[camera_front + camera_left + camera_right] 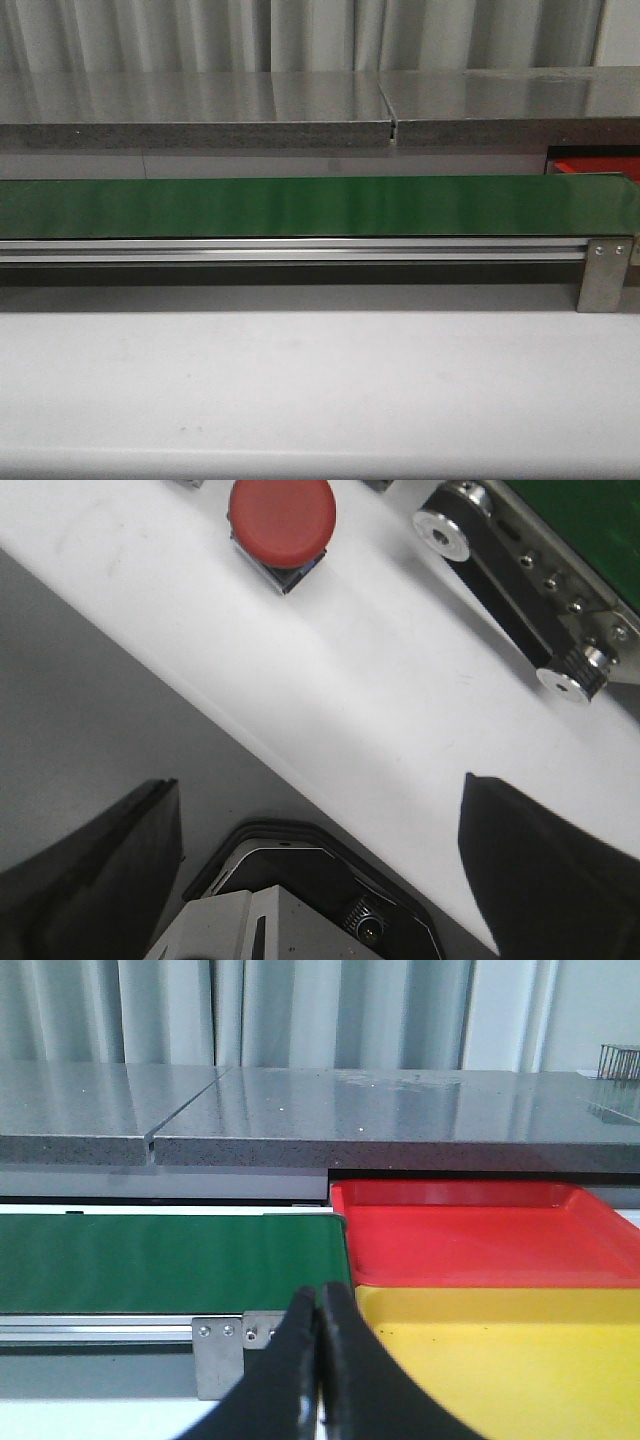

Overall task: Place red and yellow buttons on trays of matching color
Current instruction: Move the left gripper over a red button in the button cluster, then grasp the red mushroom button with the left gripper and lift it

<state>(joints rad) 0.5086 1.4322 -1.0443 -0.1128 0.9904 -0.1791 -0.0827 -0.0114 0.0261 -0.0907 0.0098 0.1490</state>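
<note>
A red button (283, 520) on a small metal base stands on the white table in the left wrist view, well ahead of my left gripper (320, 865), which is open with nothing between its dark fingers (530, 870). My right gripper (321, 1305) is shut and empty; it points at the gap between the green belt (170, 1260) and the trays. The red tray (480, 1235) lies behind the yellow tray (500, 1360), both bare. A corner of the red tray (590, 165) shows at the far right in the front view. No yellow button is in view.
The green conveyor belt (320, 205) on an aluminium rail (300, 250) crosses the front view, with a metal bracket (603, 275) at its right end. A grey stone ledge (320, 120) runs behind it. The belt's end roller (575, 675) lies near the red button.
</note>
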